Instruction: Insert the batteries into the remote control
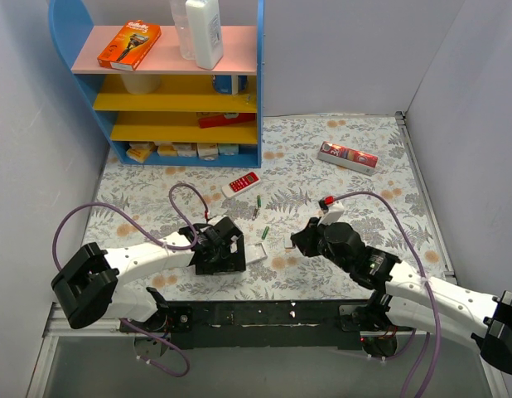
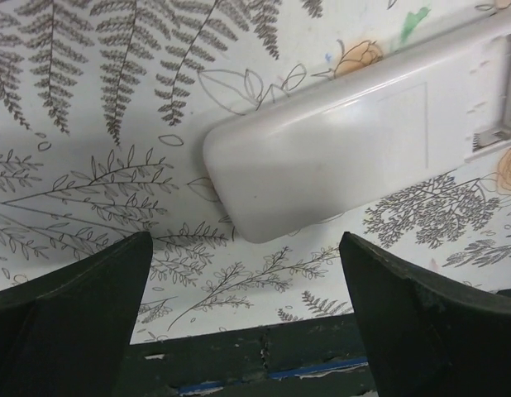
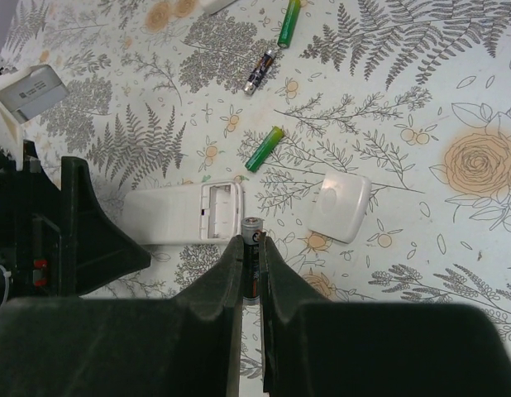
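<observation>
The white remote control (image 3: 169,217) lies back up on the floral cloth, its battery bay (image 3: 221,211) open and empty. It also shows in the top view (image 1: 254,254) and the left wrist view (image 2: 322,161). My right gripper (image 3: 253,244) is shut on a dark battery (image 3: 253,227) with a metallic end, held well above the table, off to the right of the bay. My left gripper (image 2: 245,265) is open, with the remote's end just ahead of its fingertips (image 2: 115,273). Two green batteries (image 3: 264,149) (image 3: 288,22) and a dark battery (image 3: 259,72) lie loose beyond the remote.
The white battery cover (image 3: 340,207) lies right of the remote. A red remote (image 1: 241,182) and a red-white box (image 1: 347,156) lie farther back. A blue shelf unit (image 1: 156,83) stands at the back left. The black table edge (image 2: 264,356) runs under my left gripper.
</observation>
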`<state>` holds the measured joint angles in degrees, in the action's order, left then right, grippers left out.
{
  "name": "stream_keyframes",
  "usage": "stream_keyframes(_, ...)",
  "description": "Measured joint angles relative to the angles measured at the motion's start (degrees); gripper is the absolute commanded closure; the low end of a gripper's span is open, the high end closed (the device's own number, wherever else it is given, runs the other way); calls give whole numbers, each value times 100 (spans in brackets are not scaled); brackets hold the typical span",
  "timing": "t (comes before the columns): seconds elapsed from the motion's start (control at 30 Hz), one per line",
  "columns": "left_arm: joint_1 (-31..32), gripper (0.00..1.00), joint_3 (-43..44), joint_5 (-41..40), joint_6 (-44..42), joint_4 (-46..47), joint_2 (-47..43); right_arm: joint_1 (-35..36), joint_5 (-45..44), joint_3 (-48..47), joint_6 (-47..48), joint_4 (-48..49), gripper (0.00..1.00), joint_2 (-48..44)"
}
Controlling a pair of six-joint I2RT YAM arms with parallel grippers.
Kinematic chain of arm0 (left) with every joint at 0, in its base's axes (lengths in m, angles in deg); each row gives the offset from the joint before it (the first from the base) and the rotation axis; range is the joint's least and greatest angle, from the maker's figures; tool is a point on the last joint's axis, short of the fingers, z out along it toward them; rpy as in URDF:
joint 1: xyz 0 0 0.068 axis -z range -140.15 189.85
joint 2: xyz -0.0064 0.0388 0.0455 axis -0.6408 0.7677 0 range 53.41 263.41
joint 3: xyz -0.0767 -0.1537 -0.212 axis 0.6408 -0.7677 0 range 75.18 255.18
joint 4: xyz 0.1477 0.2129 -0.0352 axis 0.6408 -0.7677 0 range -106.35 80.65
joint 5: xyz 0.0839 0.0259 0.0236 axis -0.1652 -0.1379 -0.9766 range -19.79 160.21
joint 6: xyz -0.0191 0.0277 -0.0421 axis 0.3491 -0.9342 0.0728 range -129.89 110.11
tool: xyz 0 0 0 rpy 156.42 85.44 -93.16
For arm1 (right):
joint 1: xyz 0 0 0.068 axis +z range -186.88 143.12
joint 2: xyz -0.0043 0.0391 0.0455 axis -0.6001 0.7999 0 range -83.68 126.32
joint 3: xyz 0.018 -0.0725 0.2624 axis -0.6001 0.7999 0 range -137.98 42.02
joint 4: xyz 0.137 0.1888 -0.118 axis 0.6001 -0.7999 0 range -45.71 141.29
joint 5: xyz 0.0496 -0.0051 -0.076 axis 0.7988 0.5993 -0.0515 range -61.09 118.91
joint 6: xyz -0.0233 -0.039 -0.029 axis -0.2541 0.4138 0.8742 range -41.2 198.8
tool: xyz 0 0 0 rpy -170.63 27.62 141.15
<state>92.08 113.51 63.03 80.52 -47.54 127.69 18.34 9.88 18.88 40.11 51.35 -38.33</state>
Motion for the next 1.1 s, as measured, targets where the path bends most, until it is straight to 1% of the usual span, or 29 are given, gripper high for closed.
stream_keyframes(0.1, -39, 2, -2, -31, -26, 181, 13, -4, 157, -57, 76, 13, 99, 87)
stream_keyframes(0.17, -90, 3, -17, -31, -24, 391, 20, -4, 330, -173, 168, 24, 99, 323)
stream_keyframes(0.3, -201, 9, -129, -31, 48, 785, -57, -4, 664, -535, 400, 83, 99, 986)
stream_keyframes(0.47, -374, 17, -461, -31, 223, 1172, -391, -2, 986, -898, 708, 551, 99, 1950)
stream_keyframes(0.7, -487, 25, -555, -35, 299, 1410, -402, 133, 1010, -1064, 1012, 1106, 99, 2756)
stream_keyframes(0.87, -487, 31, -568, -33, 297, 1532, -341, 269, 909, -1086, 1106, 1440, 99, 3106)
stream_keyframes(0.9, -487, 34, -575, -31, 295, 1565, -332, 291, 885, -1086, 1106, 1486, 99, 3165)
stream_keyframes(1.0, -490, 39, -603, -26, 291, 1631, -317, 343, 813, -1095, 1102, 1617, 99, 3377)
stream_keyframes(1.1, -494, 41, -608, -26, 286, 1650, -293, 382, 734, -1110, 1075, 1690, 99, 3598)
